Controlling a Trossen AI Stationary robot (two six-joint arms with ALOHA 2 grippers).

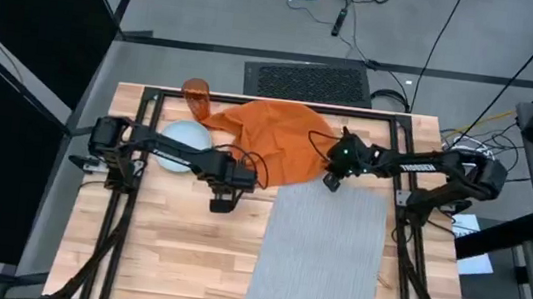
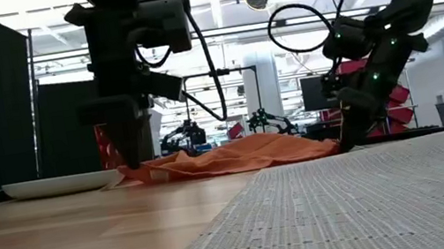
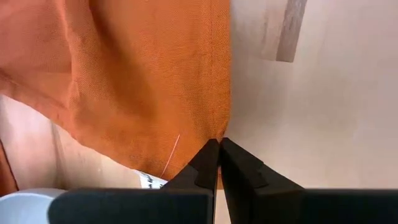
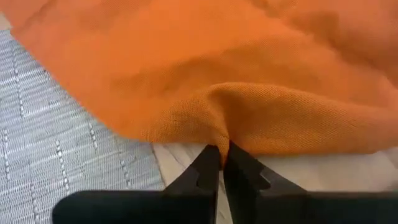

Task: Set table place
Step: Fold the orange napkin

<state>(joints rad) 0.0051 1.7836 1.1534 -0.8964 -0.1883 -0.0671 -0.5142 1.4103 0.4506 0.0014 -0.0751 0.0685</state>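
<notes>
Pinching the orange napkin (image 1: 272, 142) from two sides, both arms reach toward the middle of the light-wood bench (image 1: 175, 250). The left gripper (image 3: 219, 144) has its fingers pressed together on the napkin's hemmed edge, near the bench's centre. The right gripper (image 4: 220, 150) has its fingers closed on a raised fold of the same cloth, right at the far edge of the grey placemat (image 1: 319, 261). The napkin lies rumpled and spread across the far middle of the bench, one border overlapping the placemat's far corner. A pale-blue plate (image 1: 185, 143) sits beside the napkin, partly under the left arm, and an orange tumbler (image 1: 195, 95) stands at the far edge just beyond the plate. The placemat lies flat on the right half of the bench, running to the near edge. White lettering on the right arm in the low view is cut off; only "TROSS" can be read. A small white tag shows under the napkin in the left wrist view, its print too small to read.
</notes>
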